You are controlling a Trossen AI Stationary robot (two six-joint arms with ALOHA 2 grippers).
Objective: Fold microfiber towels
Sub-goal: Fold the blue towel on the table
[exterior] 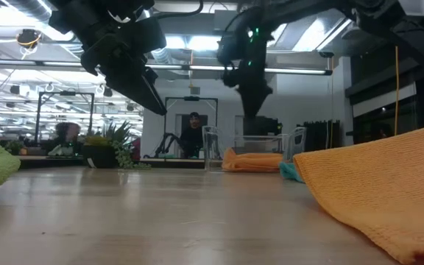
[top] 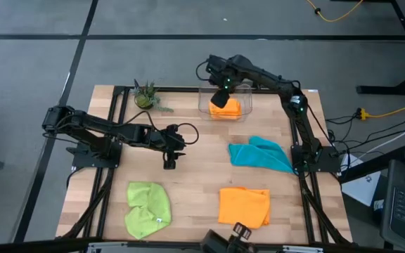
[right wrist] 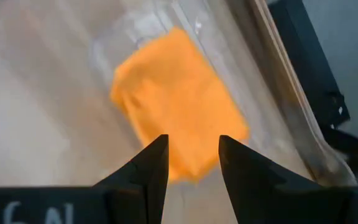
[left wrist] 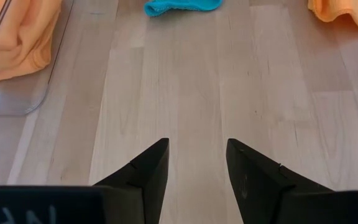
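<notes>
Wooden table point(top: 195, 176), three loose towels spread out, one orange towel point(top: 225, 107) binned.
Both grippers are seen parted and empty; the soft, limp teal towel point(top: 260, 154) is best pinched at a corner.

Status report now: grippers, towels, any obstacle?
Right gripper open over folded orange towel in clear bin. Left gripper open, empty, mid-table. Three towels unfolded. Nothing in the way.

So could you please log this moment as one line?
right gripper: open, above folded orange towel in bin | left gripper: open, empty, mid-table
</notes>
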